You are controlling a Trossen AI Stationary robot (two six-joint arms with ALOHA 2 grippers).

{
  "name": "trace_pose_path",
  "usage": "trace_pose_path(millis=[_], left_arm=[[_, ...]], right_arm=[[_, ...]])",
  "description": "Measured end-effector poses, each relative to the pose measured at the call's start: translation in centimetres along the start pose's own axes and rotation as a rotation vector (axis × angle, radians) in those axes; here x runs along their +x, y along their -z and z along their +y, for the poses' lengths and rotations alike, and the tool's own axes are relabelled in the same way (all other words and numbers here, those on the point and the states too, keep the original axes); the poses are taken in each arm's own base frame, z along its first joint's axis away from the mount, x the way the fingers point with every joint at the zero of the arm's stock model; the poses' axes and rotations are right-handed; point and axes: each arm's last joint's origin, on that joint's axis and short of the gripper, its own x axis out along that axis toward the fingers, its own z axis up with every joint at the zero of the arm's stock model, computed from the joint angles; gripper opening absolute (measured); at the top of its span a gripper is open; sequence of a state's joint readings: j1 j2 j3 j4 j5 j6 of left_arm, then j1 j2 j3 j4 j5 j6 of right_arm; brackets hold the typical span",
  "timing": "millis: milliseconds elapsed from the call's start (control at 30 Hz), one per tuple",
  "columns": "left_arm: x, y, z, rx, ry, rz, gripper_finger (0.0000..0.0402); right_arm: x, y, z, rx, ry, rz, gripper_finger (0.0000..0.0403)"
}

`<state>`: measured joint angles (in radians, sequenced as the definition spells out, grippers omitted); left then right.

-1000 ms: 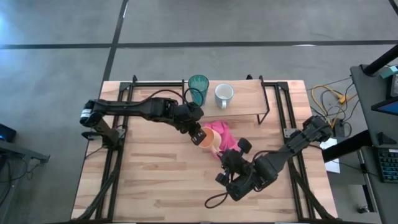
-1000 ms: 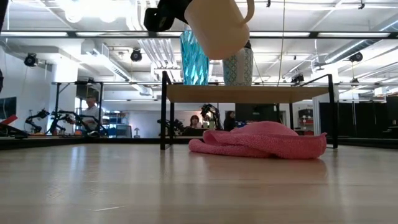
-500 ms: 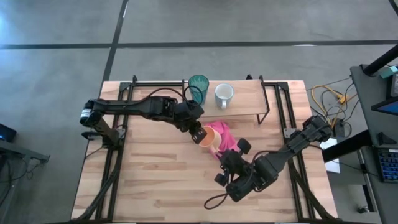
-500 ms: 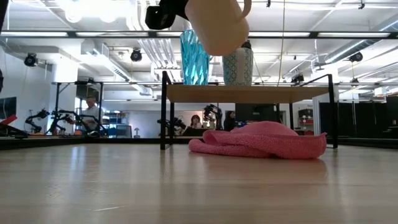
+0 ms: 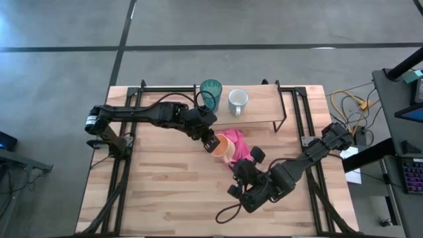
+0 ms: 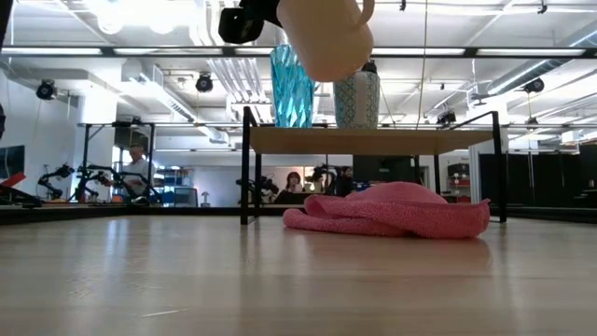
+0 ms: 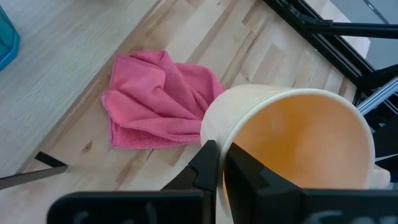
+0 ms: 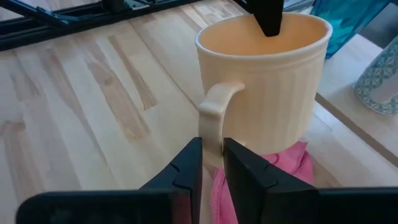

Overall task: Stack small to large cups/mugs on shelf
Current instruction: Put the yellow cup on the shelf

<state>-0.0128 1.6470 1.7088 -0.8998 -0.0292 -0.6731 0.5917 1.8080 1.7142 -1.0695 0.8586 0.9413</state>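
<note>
Now both grippers pinch orange mug [image 5: 220, 147] in air: left gripper [image 7: 219, 163] on rim, right gripper [image 8: 211, 155] on handle. Uncoordinated release risks drop onto cloth [image 5: 239, 143].

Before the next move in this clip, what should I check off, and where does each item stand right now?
1. Left end effector grips the orange mug: ok, its fingers straddle the rim wall.
2. Right end effector has the mug's handle: ok, the handle sits pinched between its fingers.
3. Mug clear of the pink cloth: ok, the low view shows it held well above.
4. Free room on the shelf: ok, bare board beside the white mug.
5. Cups stacked: not ok, the teal tumbler and white mug stand side by side.
</note>
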Motion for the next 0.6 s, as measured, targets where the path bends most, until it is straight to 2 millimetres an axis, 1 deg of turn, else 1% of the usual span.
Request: trace_pose_path(millis=[100, 400, 500, 600], left_arm=[[0.0, -0.01, 0.0, -0.001, 0.001, 0.0, 0.0001], [-0.22, -0.21, -0.14, -0.005, 0.009, -0.012, 0.0001], [-0.21, -0.19, -0.13, -0.005, 0.008, -0.011, 0.0001], [-0.21, -0.18, -0.12, -0.004, 0.008, -0.01, 0.0001]], right_arm=[[0.21, -0.14, -0.1, -0.001, 0.002, 0.005, 0.007], [0.76, -0.49, -0.41, 0.013, 0.008, 0.019, 0.0125], [0.76, -0.47, -0.43, 0.01, 0.008, 0.023, 0.0129], [0.75, -0.45, -0.45, 0.008, 0.009, 0.023, 0.0123]])
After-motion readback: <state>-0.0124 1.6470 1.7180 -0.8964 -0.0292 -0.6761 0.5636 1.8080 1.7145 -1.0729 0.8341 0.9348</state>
